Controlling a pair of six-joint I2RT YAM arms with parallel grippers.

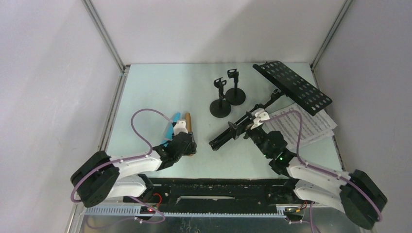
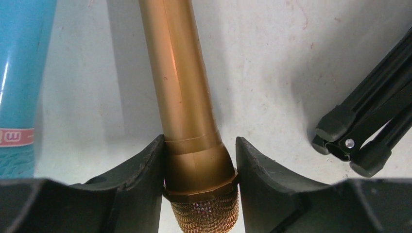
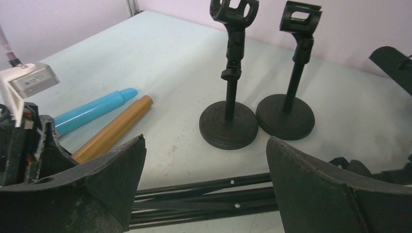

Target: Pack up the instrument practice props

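The tan microphone (image 2: 187, 97) is pinched by the left gripper (image 2: 198, 145). Both fingers press the collar just above the mesh head, and the handle points straight away from the gripper over the desk (image 1: 160, 92). I cannot tell whether it is lifted or resting. The light-blue microphone (image 2: 19, 73) lies just to this gripper's left, roughly parallel with the tan one. The rubber-tipped feet of the music rack (image 2: 359, 131) sit off to its right, apart from it.

The right gripper (image 3: 205, 143) is spread wide and holds nothing. The rack's folded black legs run crosswise beneath the gap between its fingers. Ahead of this gripper the two clip holders (image 3: 228, 121) stand upright side by side, their round bases nearly touching. Both microphones show off to its left. In the top view, the rack's perforated plate (image 1: 294, 87) lies beyond this gripper and to its right. The sheet-music pages (image 1: 306, 126) are spread on the desk to its right, partly under that plate.
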